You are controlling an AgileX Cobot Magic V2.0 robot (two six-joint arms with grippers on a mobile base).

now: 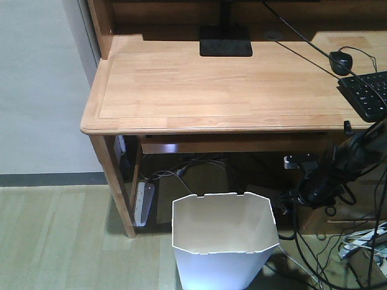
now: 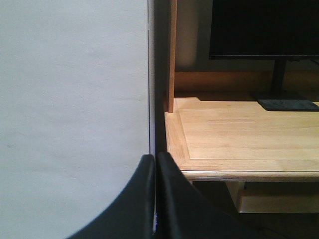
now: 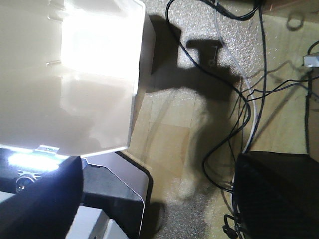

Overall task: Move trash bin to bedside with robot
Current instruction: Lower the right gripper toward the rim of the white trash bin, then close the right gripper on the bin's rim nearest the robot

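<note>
The white trash bin (image 1: 221, 241) stands on the floor in front of the light wooden desk (image 1: 224, 78), its eight-sided notched rim up and its cream inside showing. My right gripper (image 1: 288, 199), on the black arm with trailing cables, hangs just right of the bin's right rim. In the right wrist view the bin's bright wall (image 3: 70, 74) fills the upper left. A dark finger (image 3: 40, 199) sits just below its rim, and the gripper (image 3: 159, 169) is open with bare floor between the jaws. My left gripper (image 2: 154, 162) is shut and empty, facing the wall beside the desk corner. The bed is out of view.
A monitor stand (image 1: 225, 45), mouse (image 1: 341, 61) and keyboard (image 1: 369, 93) lie on the desk. A power strip (image 1: 143, 202) and several cables (image 1: 357, 248) lie under and right of the desk. A black box (image 3: 281, 194) stands on the floor. The grey wall (image 1: 36, 84) is to the left.
</note>
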